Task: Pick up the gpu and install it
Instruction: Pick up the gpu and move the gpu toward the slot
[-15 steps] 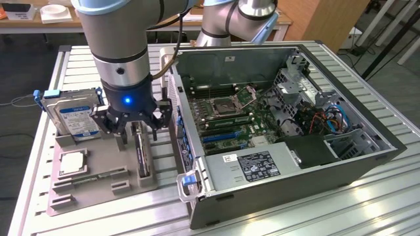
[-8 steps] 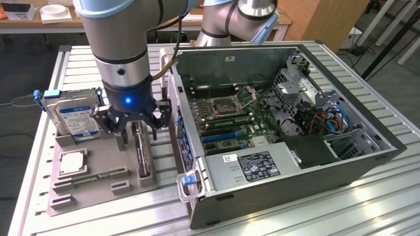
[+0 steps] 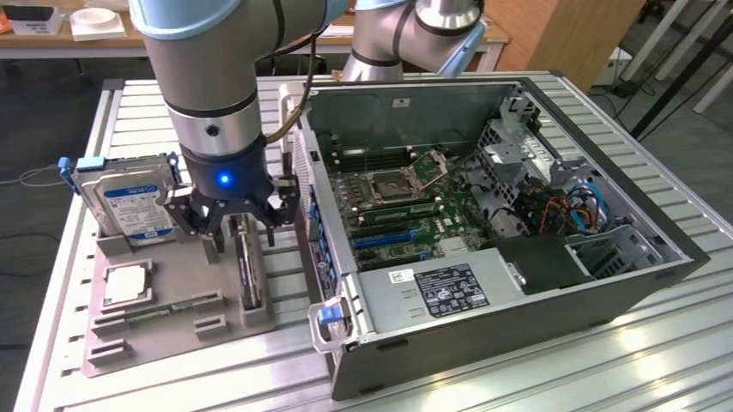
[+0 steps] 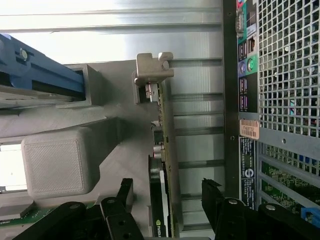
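Just beside the computer case point(image 3: 458, 352), on the gray holder point(image 3: 160, 339), the gpu point(image 3: 246, 270) is stood on edge. It's straddled by the claw point(image 3: 235, 233), spread wide, nothing gripped yet.

The gpu point(image 3: 246, 268), a thin dark card with a silvery end bracket point(image 4: 152, 72), stands on edge in a grey holder point(image 3: 149, 339), just to the exterior view's left of the open computer case point(image 3: 516, 343).
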Controlling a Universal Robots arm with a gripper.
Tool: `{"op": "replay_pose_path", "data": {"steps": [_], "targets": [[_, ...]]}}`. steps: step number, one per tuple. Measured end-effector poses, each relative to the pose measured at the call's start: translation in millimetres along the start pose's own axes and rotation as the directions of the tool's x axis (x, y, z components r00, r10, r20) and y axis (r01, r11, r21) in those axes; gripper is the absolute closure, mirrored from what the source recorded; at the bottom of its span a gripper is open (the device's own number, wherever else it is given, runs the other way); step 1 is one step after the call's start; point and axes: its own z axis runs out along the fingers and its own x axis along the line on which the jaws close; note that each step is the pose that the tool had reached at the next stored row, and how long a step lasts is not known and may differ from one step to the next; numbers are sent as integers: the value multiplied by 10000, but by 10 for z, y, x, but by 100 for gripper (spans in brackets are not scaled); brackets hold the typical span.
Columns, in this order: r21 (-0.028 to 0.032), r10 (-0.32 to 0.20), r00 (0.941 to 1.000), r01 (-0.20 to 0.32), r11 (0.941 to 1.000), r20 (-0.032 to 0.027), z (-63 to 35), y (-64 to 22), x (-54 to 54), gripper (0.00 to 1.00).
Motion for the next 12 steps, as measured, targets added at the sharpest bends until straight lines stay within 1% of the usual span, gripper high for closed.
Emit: {"op": "replay_pose_path", "data": {"steps": [4,12], "targets": [[-4,-83,10000,83,10000,0,4,0,0,34],[-22,-619,9981,619,9981,3,23,0,1,34]]}}
